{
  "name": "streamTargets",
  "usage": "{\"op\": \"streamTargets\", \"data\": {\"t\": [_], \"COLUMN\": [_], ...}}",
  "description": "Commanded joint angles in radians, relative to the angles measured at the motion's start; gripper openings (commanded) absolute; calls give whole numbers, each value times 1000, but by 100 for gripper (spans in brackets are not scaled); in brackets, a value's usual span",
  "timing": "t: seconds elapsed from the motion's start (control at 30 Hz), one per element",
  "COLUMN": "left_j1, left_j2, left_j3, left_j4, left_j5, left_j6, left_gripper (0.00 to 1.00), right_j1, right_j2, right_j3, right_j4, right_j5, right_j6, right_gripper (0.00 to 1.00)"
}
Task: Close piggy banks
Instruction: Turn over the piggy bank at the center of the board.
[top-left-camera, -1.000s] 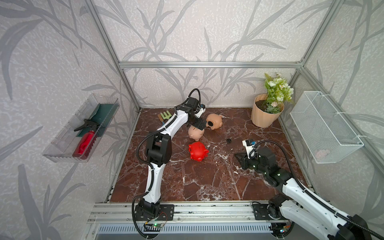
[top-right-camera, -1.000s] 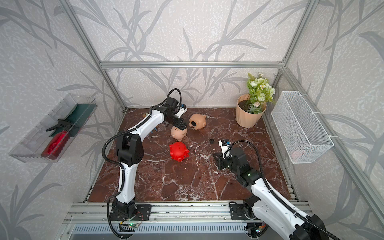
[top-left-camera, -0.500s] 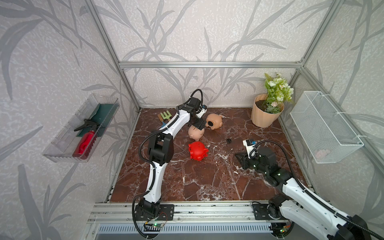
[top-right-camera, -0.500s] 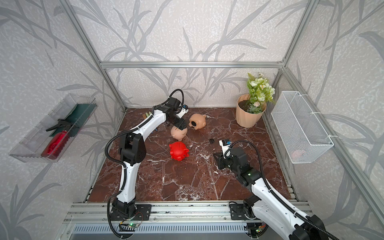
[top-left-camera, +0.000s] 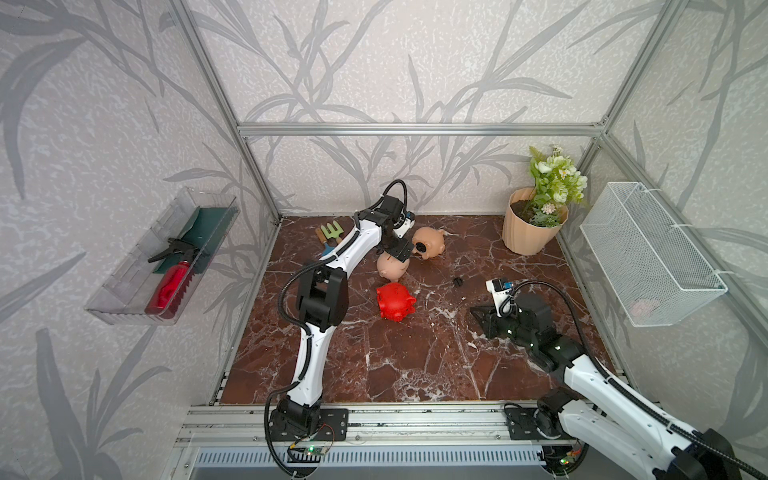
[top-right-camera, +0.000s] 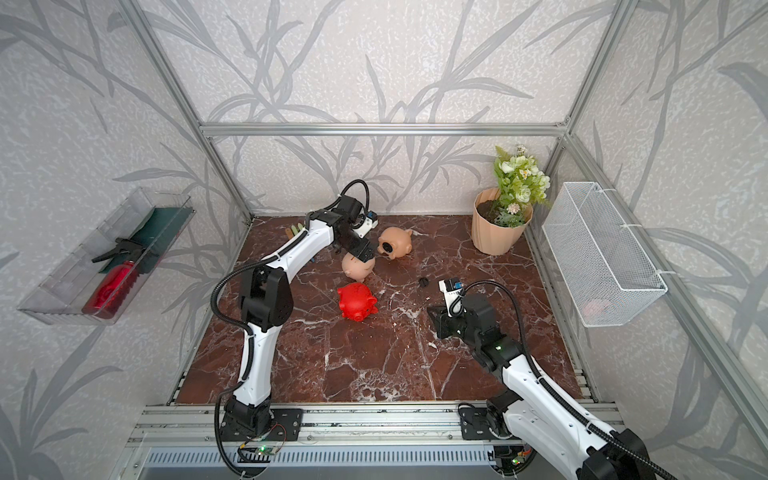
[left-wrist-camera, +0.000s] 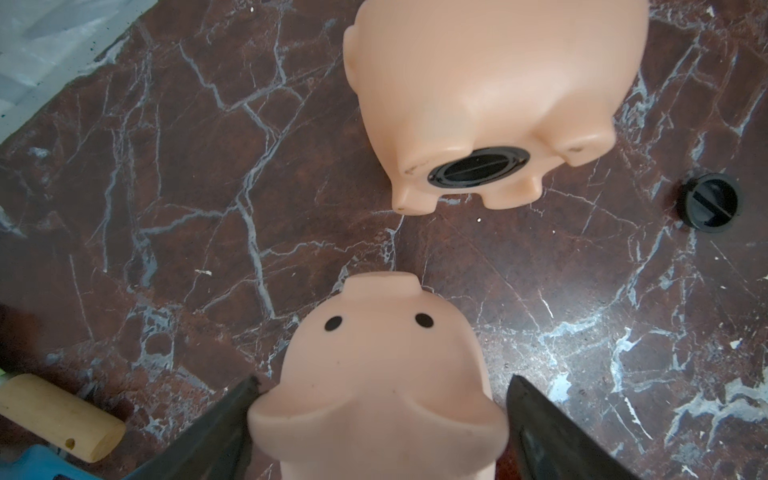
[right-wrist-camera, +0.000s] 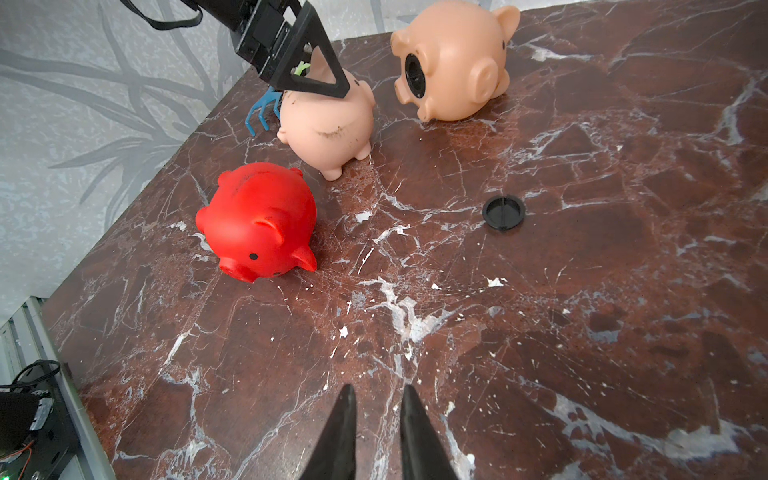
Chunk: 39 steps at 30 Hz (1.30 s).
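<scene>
Three piggy banks are on the marble floor. The red one (top-left-camera: 395, 301) (right-wrist-camera: 262, 220) lies on its side. A peach one (top-left-camera: 430, 245) (left-wrist-camera: 490, 83) lies on its side with a black plug (left-wrist-camera: 478, 170) seated in its belly hole. The other peach one (top-left-camera: 392, 268) (left-wrist-camera: 382, 332) stands upright under my left gripper (top-left-camera: 400, 254) (left-wrist-camera: 382, 379). That gripper is open and straddles its head: one finger touches an ear, the other stands off. A loose black plug (top-left-camera: 458, 282) (right-wrist-camera: 503, 212) lies on the floor. My right gripper (top-left-camera: 478, 316) (right-wrist-camera: 376, 390) hovers low, barely open, holding nothing.
A peach flower pot (top-left-camera: 530, 232) with a plant stands at the back right. A white wire basket (top-left-camera: 648, 253) hangs on the right wall and a clear tray (top-left-camera: 124, 282) with a red bottle on the left. Small garden tools (top-left-camera: 330, 232) lie at the back left.
My left gripper has shifted slightly over the upright peach piggy bank. The piggy banks, the loose plug and the right arm have not moved.
</scene>
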Motion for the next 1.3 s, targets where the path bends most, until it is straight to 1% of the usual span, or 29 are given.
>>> {"op": "streamTargets", "data": {"t": [0.0, 0.23, 0.37, 0.5, 0.7, 0.8, 0.97, 1.1, 1.27], "left_j1": [-6, -6, -11, -27, -52, -73, -139, -179, -215], "left_j2": [27, 30, 29, 11, -20, -29, -41, -48, -54], "left_j3": [12, 16, 29, 36, 38, 34, 21, 34, 47], "left_j4": [-38, -45, -56, -68, -64, -65, -71, -73, -77], "left_j5": [-4, -7, 2, -4, 11, 1, -48, -65, -3], "left_j6": [9, 3, -10, -24, -94, -127, -143, -180, -263], "left_gripper": [90, 87, 78, 76, 73, 73, 73, 73, 74], "right_j1": [-7, -12, -14, -15, -18, -18, -20, -24, -41], "right_j2": [-8, -14, -15, -24, -37, -39, -51, -65, -98], "right_j3": [8, 3, 0, -4, -10, -12, -14, -17, -25], "right_j4": [-13, -13, -14, -15, -17, -17, -23, -32, -54], "right_j5": [-19, -24, -25, -26, -24, -26, -29, -23, -9], "right_j6": [-10, -8, -7, -5, -3, -4, -2, -6, -3], "right_gripper": [21, 21, 21, 21, 21, 21, 21, 21, 21]}}
